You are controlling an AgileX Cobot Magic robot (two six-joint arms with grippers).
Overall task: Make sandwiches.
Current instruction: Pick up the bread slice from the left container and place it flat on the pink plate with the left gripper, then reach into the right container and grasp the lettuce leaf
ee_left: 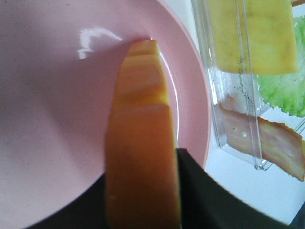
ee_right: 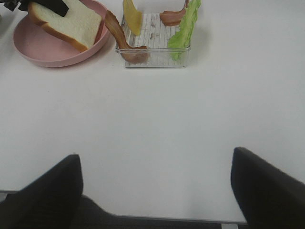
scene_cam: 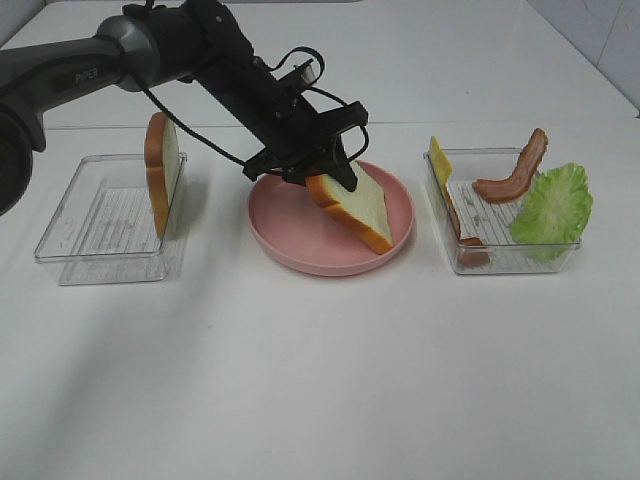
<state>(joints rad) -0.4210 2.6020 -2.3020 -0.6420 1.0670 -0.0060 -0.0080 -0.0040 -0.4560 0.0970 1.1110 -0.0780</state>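
White bread slice [scene_cam: 360, 205] leans tilted on pink plate [scene_cam: 285, 228], low corner down at near right, top edge pinched in left hand [scene_cam: 343, 172]. Fillings tray [scene_cam: 500, 262] sits right of plate. Right hand [ee_right: 155, 160], spread wide and empty over near table [scene_cam: 320, 380], looks closer to it.

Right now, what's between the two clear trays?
The pink plate, with a bread slice tilted on it, one end held up by the left gripper. The exterior high view shows it.

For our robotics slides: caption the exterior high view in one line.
Left end effector holds a tilted bread slice on the pink plate beside the fillings tray.
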